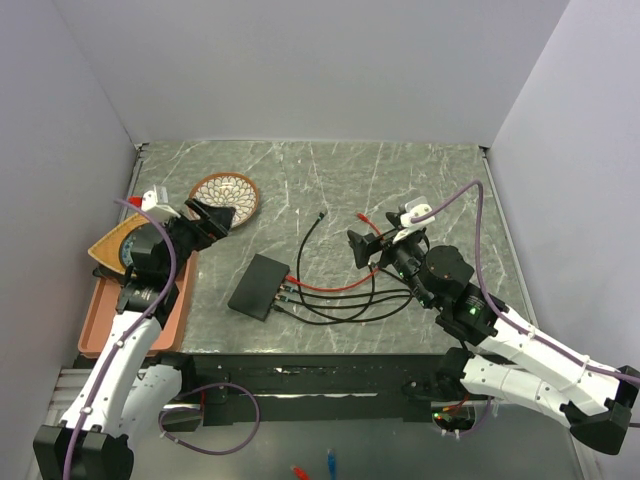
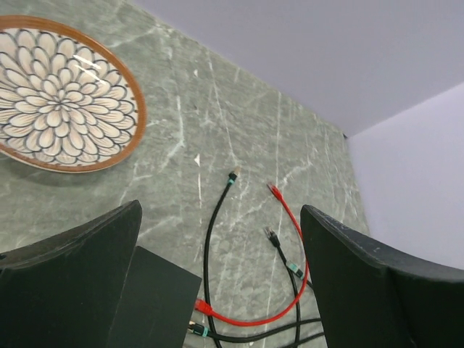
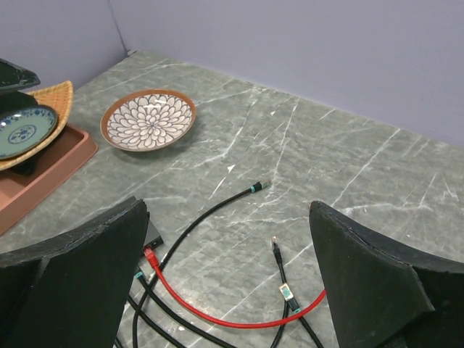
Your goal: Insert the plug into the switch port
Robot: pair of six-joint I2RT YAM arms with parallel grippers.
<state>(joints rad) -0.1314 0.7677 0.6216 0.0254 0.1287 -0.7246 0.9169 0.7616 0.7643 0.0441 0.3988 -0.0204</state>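
One switch (image 1: 258, 286) — three cables (image 1: 330, 289)

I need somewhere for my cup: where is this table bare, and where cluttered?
Bare: the far strip of table between the patterned dish and the right wall, beyond the cable ends. Crowded: the middle, with the switch and looped cables, and the left edge, with the tray.

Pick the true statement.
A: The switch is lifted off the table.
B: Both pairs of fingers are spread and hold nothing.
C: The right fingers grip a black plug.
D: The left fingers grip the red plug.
B: the left fingers and right fingers stand wide apart with nothing between them. The loose red plug and the switch both lie on the table.
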